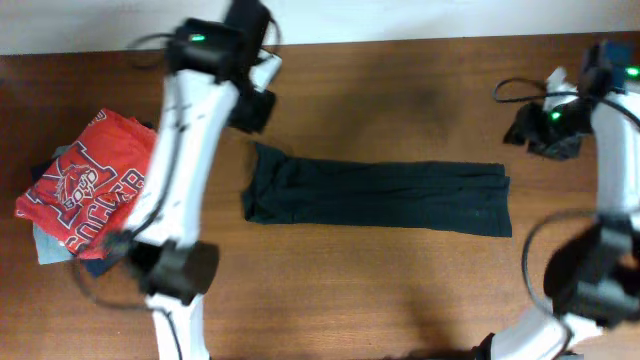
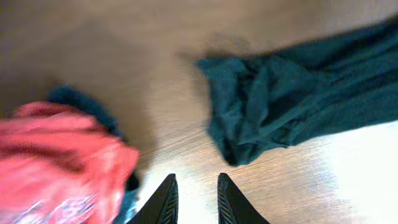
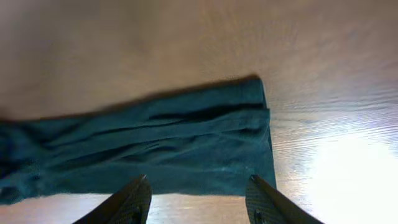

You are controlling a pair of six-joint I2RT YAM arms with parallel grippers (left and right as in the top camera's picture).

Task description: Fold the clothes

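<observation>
Across the table [image 1: 400, 290], clothes [image 1: 380, 195], one long strip.

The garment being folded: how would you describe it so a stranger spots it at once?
On the brown wooden table, look at the middle. The dark garment lies there as a long, flat band running left to right. Unlike the red lettered shirt piled at the left edge, it is plain, near-black and alone.
</observation>
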